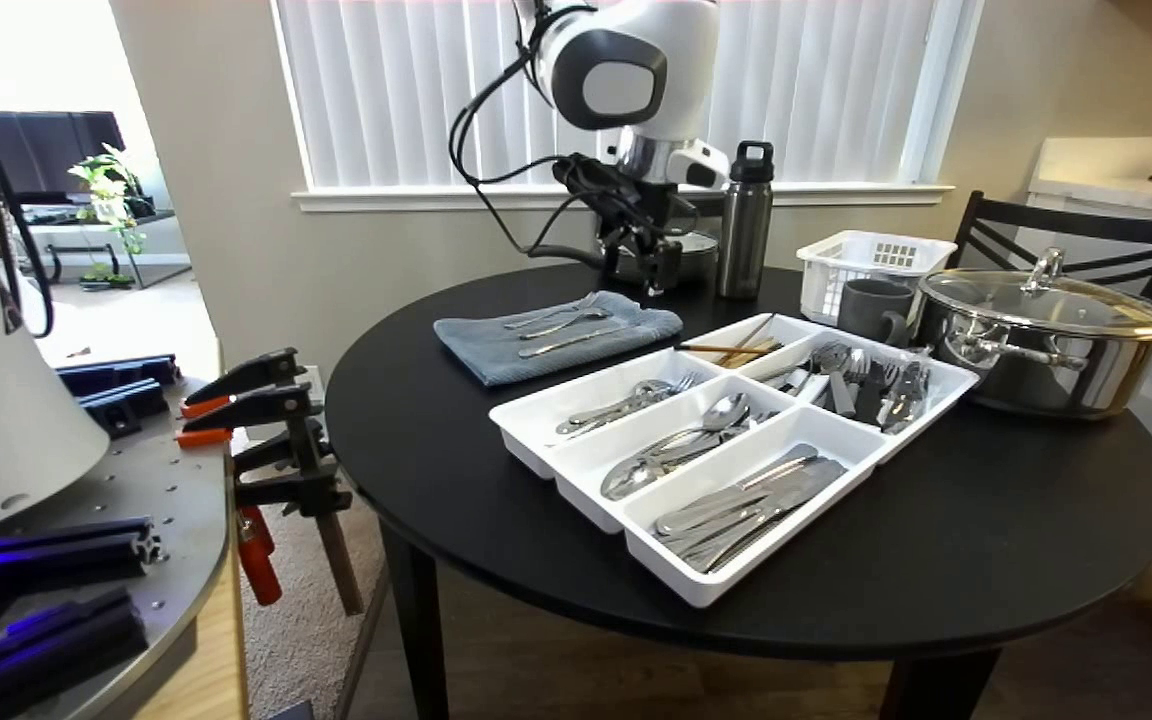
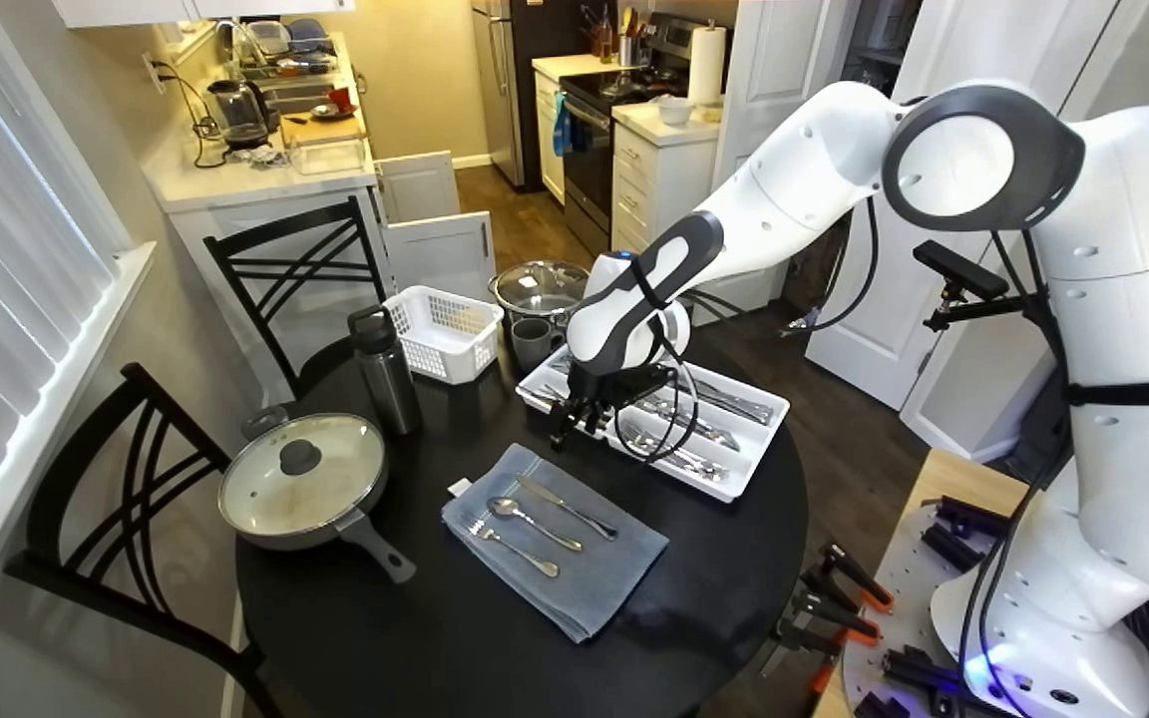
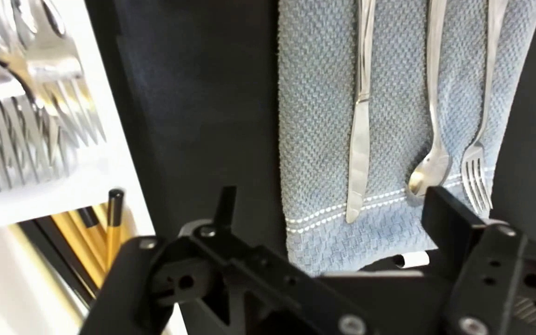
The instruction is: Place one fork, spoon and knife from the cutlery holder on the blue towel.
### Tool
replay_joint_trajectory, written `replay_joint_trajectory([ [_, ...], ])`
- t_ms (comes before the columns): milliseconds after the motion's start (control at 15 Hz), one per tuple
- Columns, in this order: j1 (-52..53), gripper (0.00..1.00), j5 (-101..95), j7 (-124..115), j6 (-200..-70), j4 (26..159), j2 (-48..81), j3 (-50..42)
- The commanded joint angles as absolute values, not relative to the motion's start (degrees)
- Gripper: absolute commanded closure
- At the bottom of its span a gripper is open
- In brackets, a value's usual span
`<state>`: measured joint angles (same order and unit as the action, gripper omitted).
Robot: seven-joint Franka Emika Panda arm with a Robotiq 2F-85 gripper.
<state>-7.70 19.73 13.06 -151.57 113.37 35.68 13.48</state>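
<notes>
The blue towel (image 1: 496,355) lies folded on the black table and also shows in an exterior view (image 2: 599,583) and the wrist view (image 3: 317,139). On it lie a fork (image 2: 515,551), a spoon (image 2: 540,527) and a knife (image 2: 563,505), side by side and apart; the wrist view shows the fork (image 3: 476,174), spoon (image 3: 434,107) and knife (image 3: 360,144) too. The cutlery holder (image 1: 671,572), also in an exterior view (image 2: 756,439), stands beside the towel with cutlery in its compartments. My gripper (image 3: 338,215) is open and empty, above the table near the towel's tagged edge.
A steel bottle (image 1: 744,230), a lidded pan (image 2: 300,479), a white slotted basket (image 2: 445,344), a grey mug (image 1: 874,308) and a large lidded pot (image 1: 1046,350) stand around the towel and holder. Chopsticks (image 1: 711,348) stick over the holder's edge. Chairs (image 2: 136,519) stand at the table.
</notes>
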Motion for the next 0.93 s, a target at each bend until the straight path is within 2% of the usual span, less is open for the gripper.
replay_joint_trajectory([
  [0,-12.41,0.0,23.1,18.48,-150.28,117.92,30.4,16.64],
  [333,-16.14,0.0,29.61,25.45,-151.02,120.45,28.02,20.07],
  [867,-13.98,0.0,28.8,23.58,-150.54,118.58,29.43,18.02],
])
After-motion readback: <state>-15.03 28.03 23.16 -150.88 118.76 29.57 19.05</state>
